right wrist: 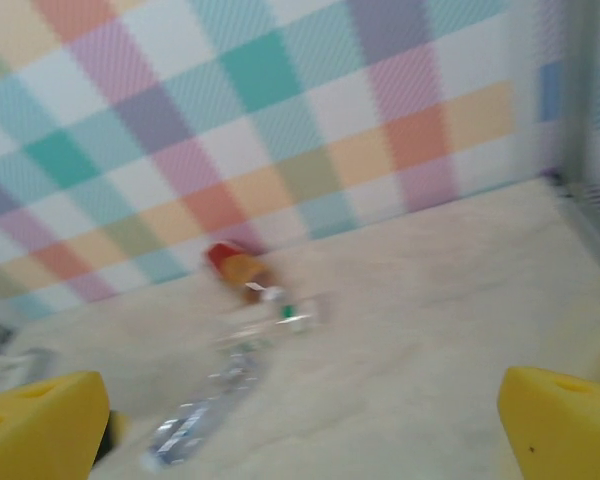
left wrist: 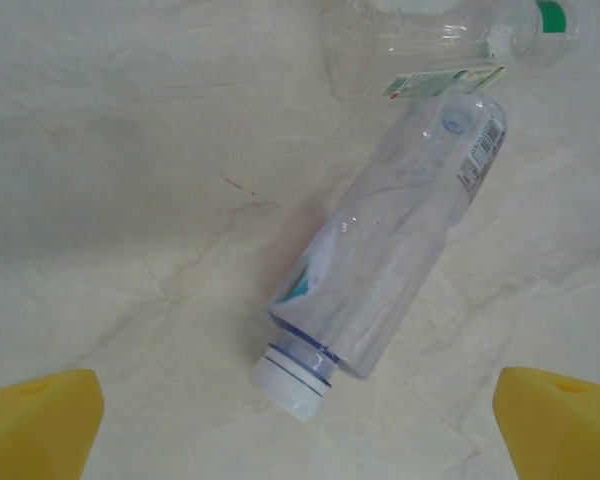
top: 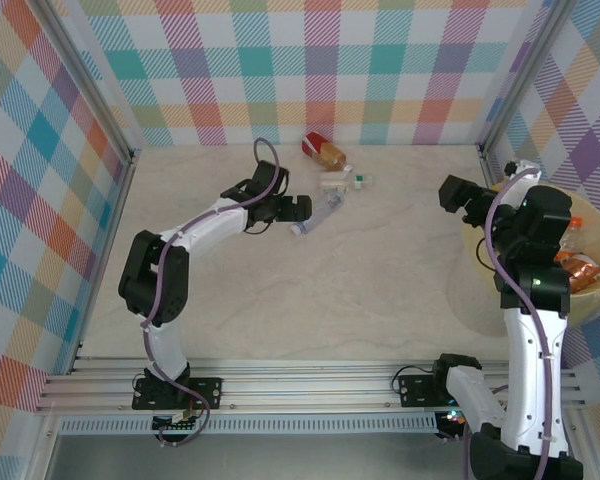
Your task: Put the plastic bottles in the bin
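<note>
Nearest the left arm, one clear bottle (top: 315, 213) lies on its side on the table (top: 380, 290). In the top view its long axis runs diagonally, with the white cap toward the near left and the base toward the far right. The left wrist view shows this bottle (left wrist: 390, 260) as a smooth transparent cylinder with a blue-ringed neck, a pale label and a barcode near the base. The left gripper (top: 298, 208) hangs just over its cap end with jaws spread wide. The yellow pads (left wrist: 40, 425) stand at either side of the frame, touching nothing and holding nothing. Just beyond the base lies a second clear bottle with a green cap (top: 342, 184), with a red-labelled bottle of brownish contents (top: 325, 152) farther back near the plaid wall (top: 310, 60). The bin (top: 470, 255), a round pale-yellow tub with a smooth rim, sits at the right edge of the table, and crumpled orange-labelled bottles (top: 583, 270) lie inside it. The right gripper (top: 456, 195) is by the bin's far-left rim. Its yellow pads (right wrist: 565, 420) are set wide apart and empty, though that wrist view is blurred. The table top is a pale, marble-veined surface.
</note>
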You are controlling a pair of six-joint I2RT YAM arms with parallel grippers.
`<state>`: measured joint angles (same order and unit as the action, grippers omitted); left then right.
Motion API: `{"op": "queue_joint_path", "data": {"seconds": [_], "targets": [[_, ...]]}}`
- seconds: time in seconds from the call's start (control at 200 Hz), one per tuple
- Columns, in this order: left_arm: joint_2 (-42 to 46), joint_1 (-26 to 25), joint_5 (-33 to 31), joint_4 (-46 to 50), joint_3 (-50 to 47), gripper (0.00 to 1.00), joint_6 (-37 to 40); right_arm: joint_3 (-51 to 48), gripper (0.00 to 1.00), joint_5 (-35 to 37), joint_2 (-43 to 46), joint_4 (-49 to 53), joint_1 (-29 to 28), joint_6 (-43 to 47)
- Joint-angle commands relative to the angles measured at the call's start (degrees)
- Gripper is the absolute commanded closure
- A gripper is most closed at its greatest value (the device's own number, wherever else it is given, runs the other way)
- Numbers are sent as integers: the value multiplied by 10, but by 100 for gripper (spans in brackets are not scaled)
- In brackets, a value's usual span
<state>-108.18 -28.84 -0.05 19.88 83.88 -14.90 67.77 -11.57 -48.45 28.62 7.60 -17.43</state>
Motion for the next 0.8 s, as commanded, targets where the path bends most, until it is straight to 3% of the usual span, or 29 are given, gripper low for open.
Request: {"op": "queue_joint_path", "data": {"seconds": [0.0,0.13,0.335,0.605,0.795], "targets": [[-30,-4,-4,24,39,0,85,-13,0,-127,-13,-83,-3,-74],[-62,-7,7,37,67,0,110,-30,0,-151,-37,-112,-29,-104],[-122,-15,30,62,124,0,170,-20,0,-101,-72,-97,-85,-86],[-186,-45,-40,94,192,1,243,-2,0,-82,-95,-80,-105,-72],[-220,-54,-57,102,213,11,263,4,0,-74,-99,-67,-108,-62]]}}
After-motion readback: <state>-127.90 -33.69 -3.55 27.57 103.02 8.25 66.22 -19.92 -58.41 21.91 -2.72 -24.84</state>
